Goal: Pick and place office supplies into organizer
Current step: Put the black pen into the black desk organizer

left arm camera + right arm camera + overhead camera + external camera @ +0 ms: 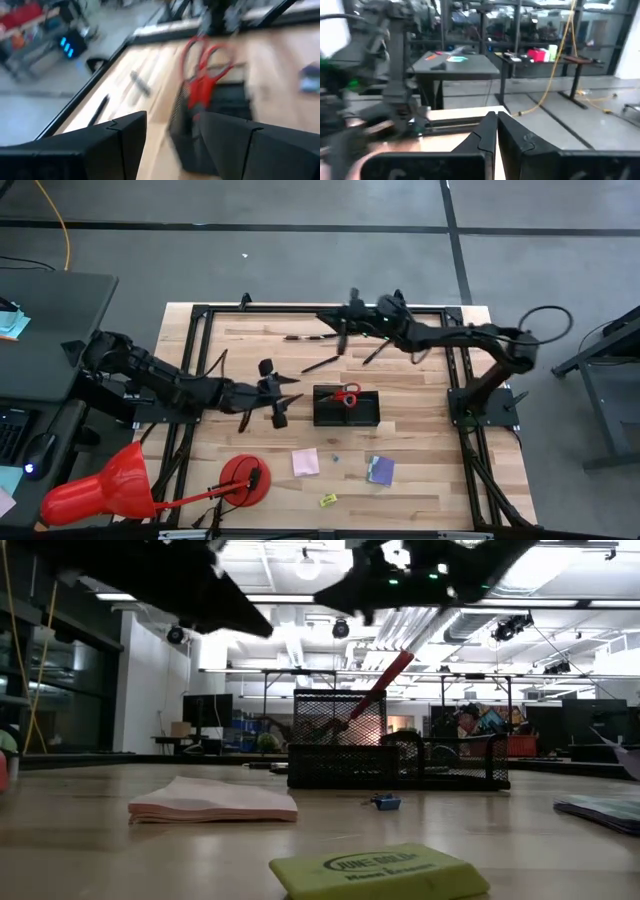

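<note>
The black mesh organizer (346,408) stands mid-table, and the red-handled scissors (346,394) stick up out of it with the handles on top (385,680). My left gripper (278,396) hovers open just left of the organizer, and its wrist view faces the scissors (202,75). My right gripper (343,316) is shut, high over the far side of the table. Three dark pens (300,337) (322,363) (378,352) lie on the far half. The pink pad (305,461), purple pad (380,470), yellow eraser (328,500) and a tiny blue piece (336,459) lie flat near the front. My right gripper has its fingers (485,135) closed together. A thin dark line (341,338) shows under it in the high view. I cannot tell whether that is a pen in the fingers or part of the gripper.
A big red cone (100,485) and a red disc with a stick (243,477) sit at the near left corner. Black frame rails (200,360) run round the table. Bare wood lies between the organizer and the pads.
</note>
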Robot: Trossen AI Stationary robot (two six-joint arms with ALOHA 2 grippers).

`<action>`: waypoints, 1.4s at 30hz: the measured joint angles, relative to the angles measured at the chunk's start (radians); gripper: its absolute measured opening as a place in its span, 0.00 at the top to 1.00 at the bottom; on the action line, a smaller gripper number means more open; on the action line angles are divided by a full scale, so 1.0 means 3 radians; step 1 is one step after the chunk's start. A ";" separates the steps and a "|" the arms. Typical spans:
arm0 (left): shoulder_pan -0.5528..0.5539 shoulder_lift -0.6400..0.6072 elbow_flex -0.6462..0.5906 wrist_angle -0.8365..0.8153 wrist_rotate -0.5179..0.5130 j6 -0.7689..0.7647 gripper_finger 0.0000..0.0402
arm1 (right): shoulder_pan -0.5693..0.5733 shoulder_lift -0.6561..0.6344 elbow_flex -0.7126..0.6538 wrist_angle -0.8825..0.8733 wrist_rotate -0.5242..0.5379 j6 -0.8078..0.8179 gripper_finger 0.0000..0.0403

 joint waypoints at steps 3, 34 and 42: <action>0.0295 0.0003 0.0289 -0.0586 0.0216 -0.0189 0.56 | 0.0066 -0.0276 -0.0374 0.0076 -0.0024 0.0090 0.98; 0.2510 0.1516 0.2399 -0.2847 0.1875 0.0290 0.56 | 0.1241 -0.0697 -0.1632 0.0415 -0.0111 0.0069 1.00; 0.2522 0.2016 0.2859 -0.3489 0.1434 0.0580 0.56 | 0.1368 -0.0695 -0.1632 0.0403 -0.0111 -0.0008 1.00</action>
